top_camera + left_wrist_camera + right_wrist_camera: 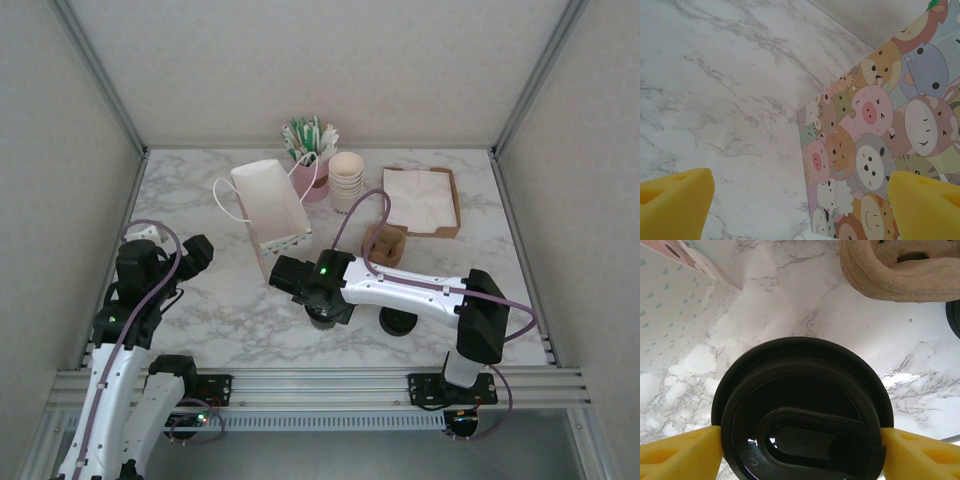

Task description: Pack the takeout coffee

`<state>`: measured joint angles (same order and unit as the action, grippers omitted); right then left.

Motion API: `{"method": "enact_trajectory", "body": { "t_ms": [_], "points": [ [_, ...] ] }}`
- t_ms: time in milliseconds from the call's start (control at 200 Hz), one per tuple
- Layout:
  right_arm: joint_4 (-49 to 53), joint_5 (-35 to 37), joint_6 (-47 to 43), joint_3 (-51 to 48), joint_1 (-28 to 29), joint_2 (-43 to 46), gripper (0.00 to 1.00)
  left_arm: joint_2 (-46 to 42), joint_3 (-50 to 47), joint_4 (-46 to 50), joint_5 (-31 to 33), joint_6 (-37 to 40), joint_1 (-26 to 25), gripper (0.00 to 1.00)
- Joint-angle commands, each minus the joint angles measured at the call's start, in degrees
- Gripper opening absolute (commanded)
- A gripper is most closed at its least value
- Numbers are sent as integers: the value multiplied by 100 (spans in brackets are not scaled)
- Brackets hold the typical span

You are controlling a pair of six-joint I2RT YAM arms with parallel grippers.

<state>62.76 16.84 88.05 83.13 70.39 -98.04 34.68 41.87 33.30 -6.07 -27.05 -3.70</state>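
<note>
The takeout coffee [800, 395] stands on the marble table, its black sip lid facing my right wrist camera. My right gripper [801, 451] straddles it, and the yellow pads [680, 452] press against the lid's rim on both sides. From above, the right gripper [322, 308] sits over the cup [322, 320], just in front of the paper bag [272, 205], which stands upright. My left gripper [800, 207] is open with nothing between its pads [675, 200]. It hovers at the table's left [190, 255], facing the bag's cartoon-animal face [875, 135].
A brown pulp cup carrier [385, 243] sits right of the bag, also [900, 270]. A loose black lid [398, 322] lies near the right arm. At the back are a stack of lidless cups [347, 178], a pink cup of stirrers [312, 150] and a napkin tray [420, 200].
</note>
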Motion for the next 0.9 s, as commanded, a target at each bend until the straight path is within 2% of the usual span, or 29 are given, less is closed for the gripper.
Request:
{"method": "enact_trajectory", "body": {
  "t_ms": [0, 526, 896],
  "points": [
    [224, 148, -38, -117, 20, -115, 80, 8, 87, 91, 64, 28, -42, 90],
    [401, -2, -522, -383, 8, -294, 76, 13, 94, 98, 74, 37, -43, 90],
    [464, -201, -1401, -626, -144, -424, 69, 13, 94, 97, 63, 50, -38, 90]
  ]
}}
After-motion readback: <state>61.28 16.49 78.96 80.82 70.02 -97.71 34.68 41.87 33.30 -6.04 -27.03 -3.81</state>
